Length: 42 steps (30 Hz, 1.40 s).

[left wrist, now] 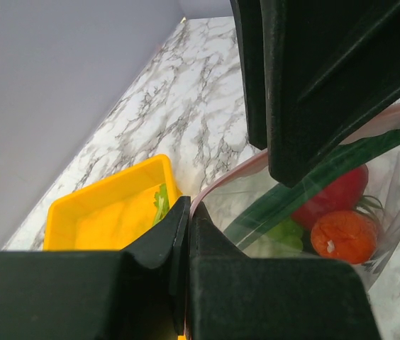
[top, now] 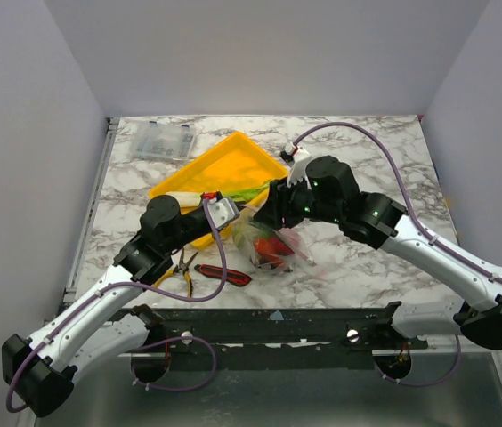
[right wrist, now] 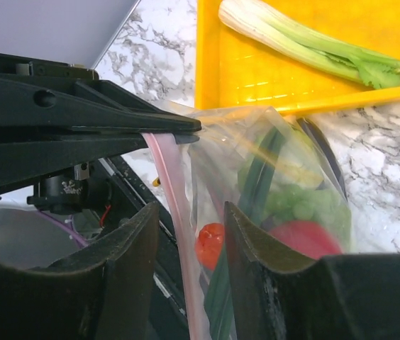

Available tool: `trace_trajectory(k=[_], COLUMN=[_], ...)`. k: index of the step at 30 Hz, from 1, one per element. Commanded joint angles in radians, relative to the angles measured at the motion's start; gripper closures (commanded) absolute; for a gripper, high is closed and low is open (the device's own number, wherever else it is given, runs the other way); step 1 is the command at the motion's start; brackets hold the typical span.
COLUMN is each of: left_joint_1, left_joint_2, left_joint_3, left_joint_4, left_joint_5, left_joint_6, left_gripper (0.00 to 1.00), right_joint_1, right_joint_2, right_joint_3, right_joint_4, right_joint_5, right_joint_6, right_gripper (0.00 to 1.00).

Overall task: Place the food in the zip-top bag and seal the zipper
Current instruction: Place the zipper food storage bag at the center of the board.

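Observation:
The zip-top bag (top: pixel 273 242) hangs between both grippers over the table's near middle. My left gripper (left wrist: pixel 189 210) is shut on the zipper (left wrist: pixel 218 185), the pink strip, at one end of the bag's mouth. My right gripper (right wrist: pixel 191 237) is open and straddles the zipper (right wrist: pixel 174 202), which runs down between its fingers (right wrist: pixel 257 262). Through the clear plastic I see food: a red tomato (left wrist: pixel 338 191), a round orange fruit (left wrist: pixel 345 236), green grapes (right wrist: pixel 296 202) and a dark green stalk (right wrist: pixel 257 185). A white-green celery stalk (right wrist: pixel 306 42) lies in the yellow tray (top: pixel 229 165).
The yellow tray stands just behind the bag. A clear hard plastic box (top: pixel 164 140) sits at the back left. Yellow-handled pliers (top: pixel 182 271) and a red-black utility knife (top: pixel 224 274) lie near the front edge under my left arm.

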Motion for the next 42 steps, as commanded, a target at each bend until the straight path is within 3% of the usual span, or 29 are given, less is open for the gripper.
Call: trace_trajectory(k=[1, 2, 5, 6, 12, 15, 26, 32, 42], left_joint_1=[-0.002, -0.002, -0.003, -0.003, -0.002, -0.003, -0.002, -0.003, -0.003], left_joint_2=[-0.024, -0.024, -0.026, -0.030, -0.060, -0.078, -0.090, -0.087, -0.104], left_joint_3=[0.041, 0.042, 0.044, 0.044, 0.030, 0.025, 0.018, 0.027, 0.028], left_joint_4=[0.037, 0.036, 0.037, 0.039, 0.079, 0.092, 0.106, 0.097, 0.089], left_joint_5=[-0.001, -0.002, -0.013, -0.018, -0.109, -0.162, -0.202, -0.208, -0.212], left_joint_6=[-0.011, -0.013, -0.015, -0.016, -0.053, -0.059, -0.080, -0.091, -0.093], left_gripper=[1.00, 1.00, 0.98, 0.87, 0.24, 0.11, 0.06, 0.06, 0.06], right_joint_1=[0.004, 0.005, 0.004, 0.004, -0.007, -0.065, -0.523, -0.554, -0.553], right_joint_2=[-0.004, -0.004, -0.014, -0.028, -0.126, -0.148, -0.140, -0.092, 0.091], right_joint_3=[-0.024, -0.027, -0.021, -0.026, -0.037, -0.003, 0.152, 0.225, -0.016], right_joint_4=[0.022, 0.030, 0.024, 0.023, -0.046, -0.120, -0.355, -0.368, -0.207], right_joint_5=[-0.031, -0.029, 0.047, 0.089, 0.511, 0.625, 0.868, 0.999, 0.749], right_joint_6=[-0.026, -0.025, -0.015, -0.009, 0.047, 0.044, -0.142, -0.261, -0.225], right_gripper=[0.61, 0.66, 0.95, 0.99, 1.00, 1.00, 1.00, 1.00, 1.00])
